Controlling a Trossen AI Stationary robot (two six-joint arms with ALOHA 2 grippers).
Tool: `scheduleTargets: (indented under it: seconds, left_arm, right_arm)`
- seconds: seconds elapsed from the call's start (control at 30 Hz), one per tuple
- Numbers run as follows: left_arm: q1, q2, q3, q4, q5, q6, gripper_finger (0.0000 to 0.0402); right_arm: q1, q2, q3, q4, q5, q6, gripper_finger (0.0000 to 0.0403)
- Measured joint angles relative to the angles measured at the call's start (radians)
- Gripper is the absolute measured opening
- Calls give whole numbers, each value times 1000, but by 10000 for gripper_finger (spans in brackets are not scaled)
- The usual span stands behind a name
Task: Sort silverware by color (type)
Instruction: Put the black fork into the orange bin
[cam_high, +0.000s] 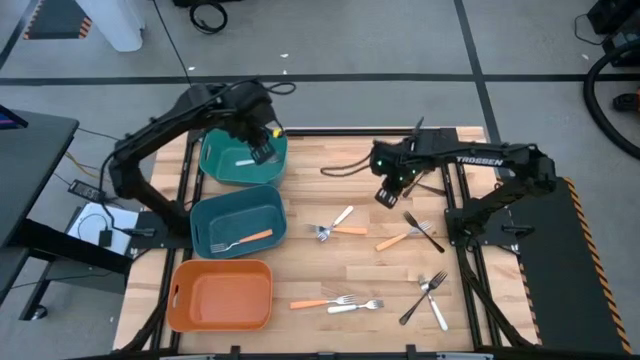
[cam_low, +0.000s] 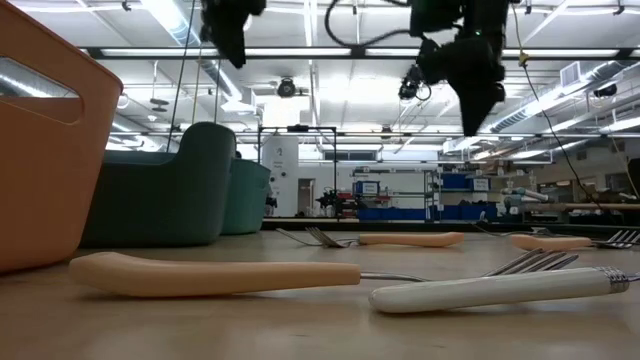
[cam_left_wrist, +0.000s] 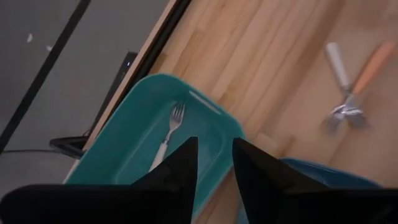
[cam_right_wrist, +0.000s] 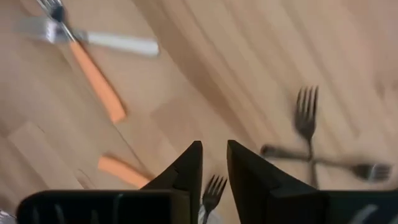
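My left gripper hangs open and empty over the green bin at the far left. One white-handled fork lies on that bin's floor. The teal-blue bin holds an orange-handled fork. My right gripper hovers slightly open and empty above the table's middle. Near it lie a crossed white and orange pair, an orange fork and a black fork. In the right wrist view, two dark forks cross beyond my fingers.
An orange bin sits at the near left with nothing in it. Near the front edge lie an orange and a white fork, and a black and a white fork. Bare wood lies between the fork groups. A black rail runs along the far table edge.
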Motion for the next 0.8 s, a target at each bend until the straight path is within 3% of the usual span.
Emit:
scheduleTargets:
  seconds: [0.13,0.3,0.5,0.8]
  left_arm:
    - [-35,-36,0,5,1,-36,110]
    - [-77,-49,0,11,0,-36,110]
    - [-111,-49,-9,23,0,-35,110]
    - [-141,-49,-11,23,-2,-63,110]
  right_arm:
    - [15,0,-99,7,17,37,112]
    - [-36,0,-249,89,135,56,129]
    - [-205,0,-365,227,98,-27,129]
    - [-407,0,-382,300,27,-304,129]
